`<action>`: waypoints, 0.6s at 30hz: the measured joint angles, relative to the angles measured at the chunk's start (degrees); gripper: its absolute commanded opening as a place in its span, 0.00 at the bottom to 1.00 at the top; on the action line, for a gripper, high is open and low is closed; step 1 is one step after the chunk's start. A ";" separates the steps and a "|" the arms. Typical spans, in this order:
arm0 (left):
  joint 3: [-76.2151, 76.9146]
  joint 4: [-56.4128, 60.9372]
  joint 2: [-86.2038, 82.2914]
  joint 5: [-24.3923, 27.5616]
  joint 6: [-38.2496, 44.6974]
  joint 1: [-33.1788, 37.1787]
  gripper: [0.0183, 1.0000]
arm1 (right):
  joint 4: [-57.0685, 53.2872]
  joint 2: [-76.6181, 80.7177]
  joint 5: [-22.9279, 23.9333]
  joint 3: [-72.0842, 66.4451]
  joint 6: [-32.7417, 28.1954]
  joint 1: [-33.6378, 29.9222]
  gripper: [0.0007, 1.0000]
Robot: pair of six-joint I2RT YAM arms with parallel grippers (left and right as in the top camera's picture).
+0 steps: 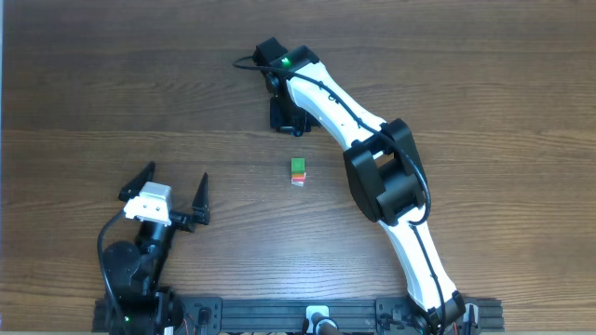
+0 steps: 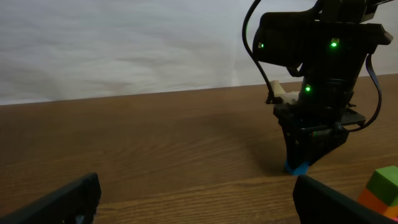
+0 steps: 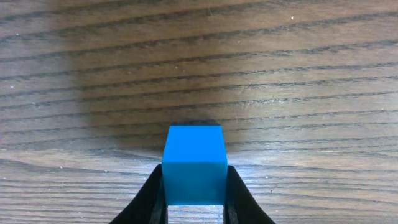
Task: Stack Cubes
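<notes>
– Blue cube [image 3: 194, 163]: where does it sit?
– Between the fingers of the right gripper [image 3: 194, 190], which are clenched on its two opposite sides. It is far up the wooden table [image 1: 93, 93], beyond the middle.
– Is it resting on the wood?
– It is low, right at the surface, but I cannot tell whether it touches.
– Which way does it point?
– A cube has no long side. Its faces sit square to the fingers, its upper edges run along the grain, and it is not tilted.
– And the other cubes?
– A green cube [image 1: 298, 165] sits on an orange cube [image 1: 298, 176] near the middle of the table. That little stack has its long axis upright, and it stands apart from the blue one, nearer the arms' bases.
– What about the left gripper [image 1: 177, 173]?
– It is released, fingers spread wide with nothing between them, high above the table on the left side, well apart from the stack.
</notes>
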 measured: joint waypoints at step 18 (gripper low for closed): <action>0.00 0.00 0.00 0.00 0.00 0.00 1.00 | -8.22 -0.59 0.31 6.12 -0.22 -0.02 0.01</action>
